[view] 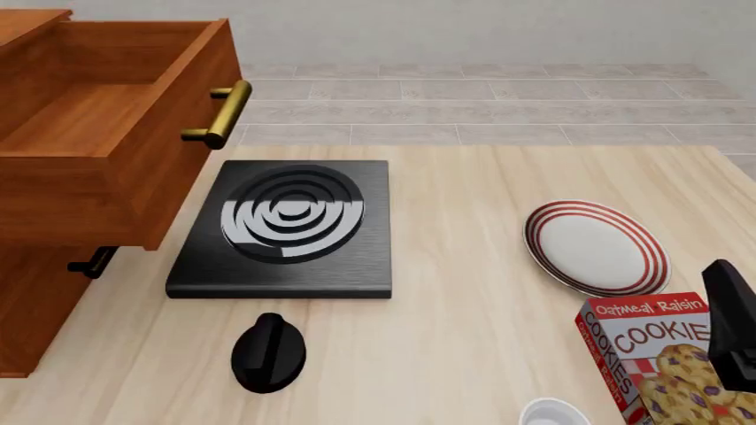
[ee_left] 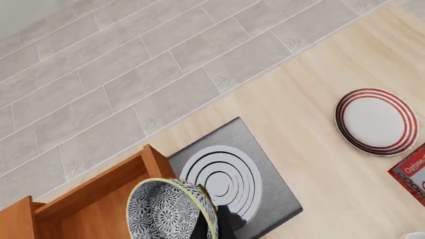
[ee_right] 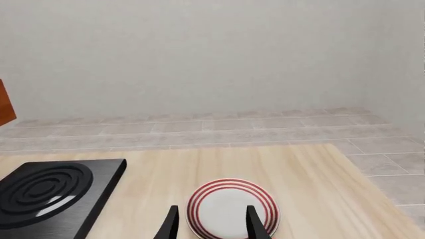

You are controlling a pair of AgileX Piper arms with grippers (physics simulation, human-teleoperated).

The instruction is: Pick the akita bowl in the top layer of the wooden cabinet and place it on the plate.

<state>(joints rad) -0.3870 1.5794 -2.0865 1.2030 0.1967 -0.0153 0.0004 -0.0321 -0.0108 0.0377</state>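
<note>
Pinching the akita bowl (ee_left: 171, 209) by its rim, your left gripper (ee_left: 214, 226) is showing only in the left wrist view, its dark fingers (ee_left: 226, 225) pressed together on the rim's edge. The bowl is hanging tipped on its side rather than sitting level, so its patterned inside is facing the camera and its pale rim is standing nearly on edge. It is round, so no long axis is showing. It is being held over the corner of the top layer (view: 112, 133), which is pulled out of the wooden cabinet (view: 35, 310), just beside the black stove (view: 289, 226).

Your right gripper (ee_right: 211, 224) is standing spread, its two fingers apart and gripping nothing. Between them you are looking at the plate (ee_right: 232, 208), lying flat on the table (view: 473, 354), well apart from the bowl. A cookie box (view: 656, 363) is lying flat near the plate. A black knob (view: 269, 352) is lying in front of the stove.
</note>
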